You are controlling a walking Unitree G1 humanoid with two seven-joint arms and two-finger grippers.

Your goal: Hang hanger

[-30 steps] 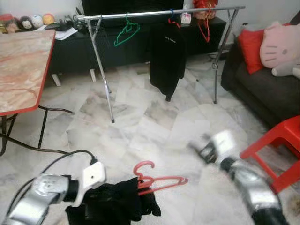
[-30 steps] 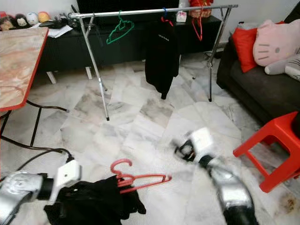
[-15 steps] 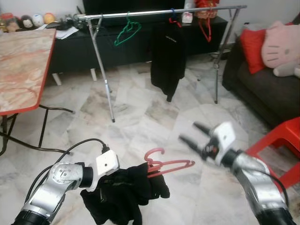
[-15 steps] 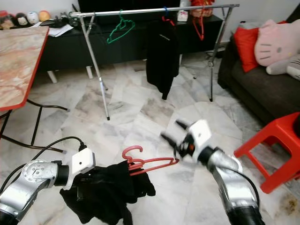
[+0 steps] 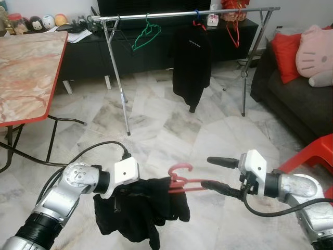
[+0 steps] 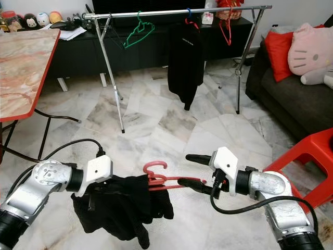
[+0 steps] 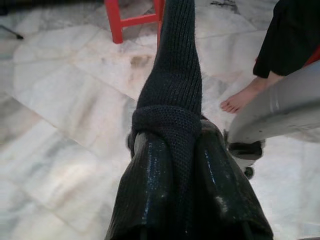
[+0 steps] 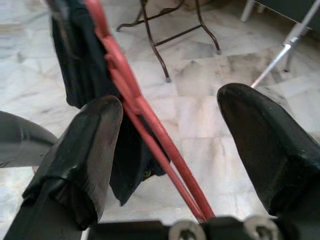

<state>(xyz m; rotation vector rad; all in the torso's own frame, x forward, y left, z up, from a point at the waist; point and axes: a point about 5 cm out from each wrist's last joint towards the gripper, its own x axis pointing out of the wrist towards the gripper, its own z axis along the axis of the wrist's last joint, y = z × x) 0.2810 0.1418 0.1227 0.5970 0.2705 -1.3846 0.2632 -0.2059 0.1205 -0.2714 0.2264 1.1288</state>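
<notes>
While the hand-over step is in hand, items stand as follows.

Item 1: red hanger point(image 6: 165, 180), held in mid-air above the marble floor point(image 6: 156, 125), hook up and nearer the left arm, its bar running toward the right arm. A black garment point(image 6: 122, 205) is draped over it and hangs down below.

Item 2: left end effector point(image 7: 172, 150), fingers pressed together on a bunched fold of the black garment, carrying garment and hanger from the left.

Item 3: right end effector point(image 6: 191, 170), fingers spread. In the right wrist view the hanger's red bar passes between the two black fingers, close against one and well apart from the other; no pinch is made.

Item 4: clothes rack point(image 5: 182, 14), well apart across the floor, bearing a green hanger point(image 5: 145, 39), a hung black top point(image 5: 192, 62) and a red hanger at its far end.

Item 5: marble-topped surface point(image 5: 26, 78) to the left; red stool point(image 5: 317, 156) and dark sofa point(image 5: 302, 99) to the right.

Judgement: the hanger is raised but not yet hung. The next move calls for the right fingers to close on the bar, then a walk to the rack and a lift of the hook over the rail, likely in the open stretch between the green hanger and the black top.
</notes>
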